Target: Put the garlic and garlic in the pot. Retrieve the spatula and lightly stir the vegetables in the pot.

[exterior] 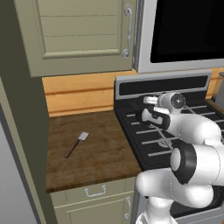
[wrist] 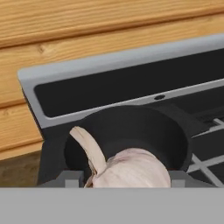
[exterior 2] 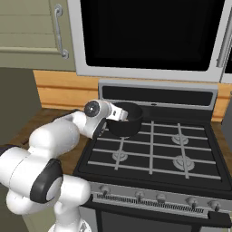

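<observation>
We see a wooden bench [exterior: 100,148] at nine o'clock of the stove [exterior 2: 154,149], spatula [exterior: 77,143] lying on it. Our tool [wrist: 118,177] grasps a garlic bulb [wrist: 131,170] near the pot's [exterior 2: 124,120] rim. Released short, it could strike the rim and roll onto the grates. We cannot tell what the dark pot holds.
</observation>
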Available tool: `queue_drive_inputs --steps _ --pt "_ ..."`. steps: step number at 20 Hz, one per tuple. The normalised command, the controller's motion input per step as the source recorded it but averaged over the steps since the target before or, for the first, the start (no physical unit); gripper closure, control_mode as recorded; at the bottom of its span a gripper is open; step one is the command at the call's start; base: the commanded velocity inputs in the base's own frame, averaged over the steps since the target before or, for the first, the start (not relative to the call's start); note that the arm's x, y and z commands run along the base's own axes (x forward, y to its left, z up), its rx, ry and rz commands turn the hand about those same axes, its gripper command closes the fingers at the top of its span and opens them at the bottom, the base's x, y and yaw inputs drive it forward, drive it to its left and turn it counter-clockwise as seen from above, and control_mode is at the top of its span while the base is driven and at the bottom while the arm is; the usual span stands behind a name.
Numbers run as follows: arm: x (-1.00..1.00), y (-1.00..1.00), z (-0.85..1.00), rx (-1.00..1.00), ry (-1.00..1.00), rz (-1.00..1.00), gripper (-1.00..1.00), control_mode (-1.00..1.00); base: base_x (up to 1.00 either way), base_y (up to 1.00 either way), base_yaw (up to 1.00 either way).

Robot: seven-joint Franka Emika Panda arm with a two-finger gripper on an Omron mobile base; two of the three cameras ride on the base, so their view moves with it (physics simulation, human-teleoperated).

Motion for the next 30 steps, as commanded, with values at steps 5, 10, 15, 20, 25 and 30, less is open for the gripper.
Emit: queue_drive_inputs --steps 5,10,15,20,25,30 --pt "0.39 -0.10 -0.32 0.00 0.04 -0.02 1.00 -1.00 0.00 0.00 0.00" --pt "0.41 -0.01 -0.09 0.00 0.08 0.00 1.00 -1.00 0.00 0.00 0.00" --pt "0.20 0.00 -0.09 0.02 0.13 0.00 -1.00 -1.00 0.00 0.00 0.00" --pt "0.09 -0.09 0.02 0.00 0.01 0.00 -1.00 -1.00 0.00 0.00 0.00" --pt "0.00 -0.02 0.36 0.00 0.00 0.00 -1.00 -1.00 0.00 0.00 0.00" --pt "-0.88 0.05 0.87 0.07 -0.07 0.00 -1.00 -1.00 0.00 0.00 0.00"
